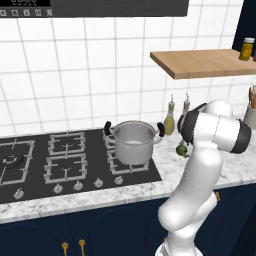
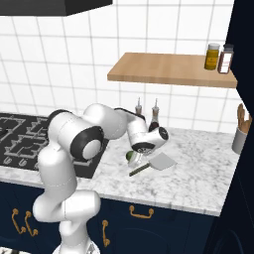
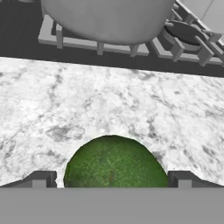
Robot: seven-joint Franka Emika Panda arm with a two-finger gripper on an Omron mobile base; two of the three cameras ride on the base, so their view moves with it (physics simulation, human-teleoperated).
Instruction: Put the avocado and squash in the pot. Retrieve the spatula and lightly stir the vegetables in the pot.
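Green avocado point(image 3: 114, 162) sits between the wide-open tool point(image 3: 111, 179) fingers, ungripped

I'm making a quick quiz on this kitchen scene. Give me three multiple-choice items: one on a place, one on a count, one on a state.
1. Where is the avocado?
A. in the pot
B. on the marble counter
C. on the shelf

2. How many jars stand on the wooden shelf?
A. two
B. four
C. none

3. How is the end effector?
A. shut on the avocado
B. shut on nothing
C. open, a fingertip on each side of the avocado

Key: 1 B, it lies on the marble counter beside the stove; 2 A, two stand at the shelf's right end; 3 C, the fingertips stand wide apart around it.
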